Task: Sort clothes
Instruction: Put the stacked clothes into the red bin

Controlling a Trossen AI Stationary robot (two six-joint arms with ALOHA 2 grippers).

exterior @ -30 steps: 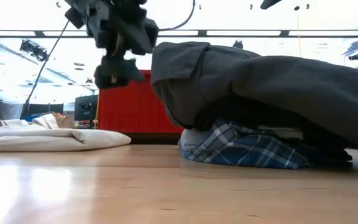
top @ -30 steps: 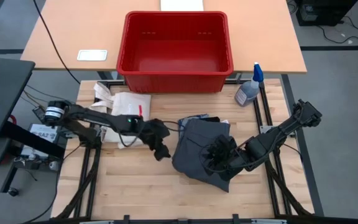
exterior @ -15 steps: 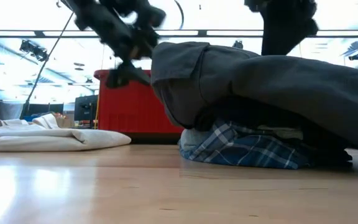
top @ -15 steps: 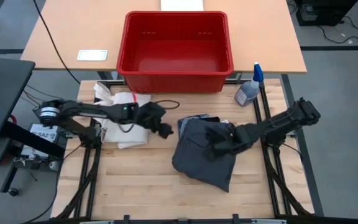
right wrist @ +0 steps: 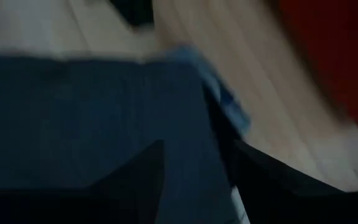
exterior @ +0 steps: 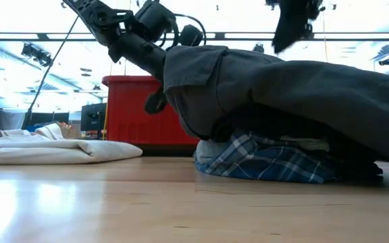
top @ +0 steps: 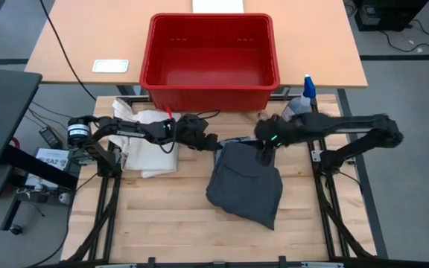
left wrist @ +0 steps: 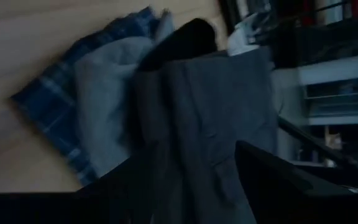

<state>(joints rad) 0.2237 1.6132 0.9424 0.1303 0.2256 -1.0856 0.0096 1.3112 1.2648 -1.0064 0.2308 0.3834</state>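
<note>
Two dark arms reach over the wooden tabletop point(top: 162, 216) toward a heap of clothes. The big dark grey cloth point(top: 246, 184) lies on top. The blue-and-white plaid cloth point(exterior: 269, 162) peeks out under it, with some black fabric point(left wrist: 185, 40) at the far edge near the red bin point(top: 210, 61). The left pincer point(top: 210, 142) is just beside the heap's far left corner, its fingers apart with nothing in them. The right pincer point(top: 264, 155) hangs over the grey cloth's far edge, also spread and holding nothing. A white tote bag point(top: 149, 134) lies on the left.
</note>
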